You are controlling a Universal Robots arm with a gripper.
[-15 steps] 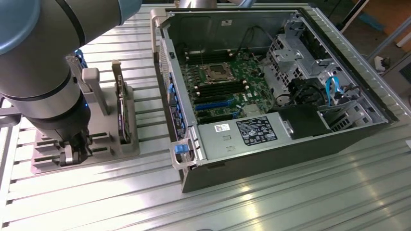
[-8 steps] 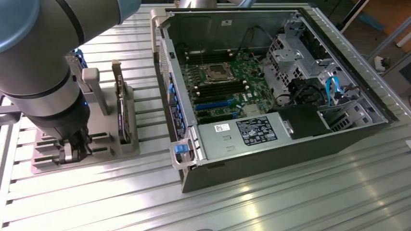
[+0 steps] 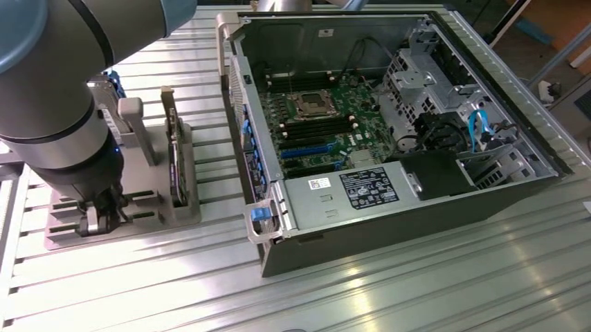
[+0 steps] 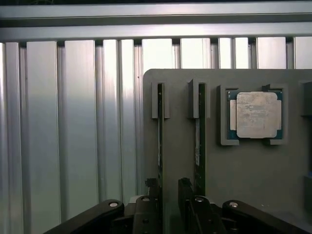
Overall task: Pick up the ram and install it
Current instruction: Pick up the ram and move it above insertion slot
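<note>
At the exterior view's left the gripper [image 3: 93,220] hangs low over a gray holder [image 3: 148,207] on the ribbed surface [image 3: 388,290]. In the wrist view its jaws stand apart, one on each side of the ram [image 4: 160,141], which stands on edge in a holder slot. A second stick [image 4: 200,136] and a processor chip [image 4: 256,114] sit beside it. At the exterior view's right is the open computer case [image 3: 416,221].

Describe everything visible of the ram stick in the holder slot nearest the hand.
The ram is seen edge-on: a long, thin, dark strip standing on edge in a slot of the grey holder, its far end held between two raised grey posts. The open hand straddles its near end; whether a finger touches it cannot be told. A second stick stands parallel beside it.
</note>
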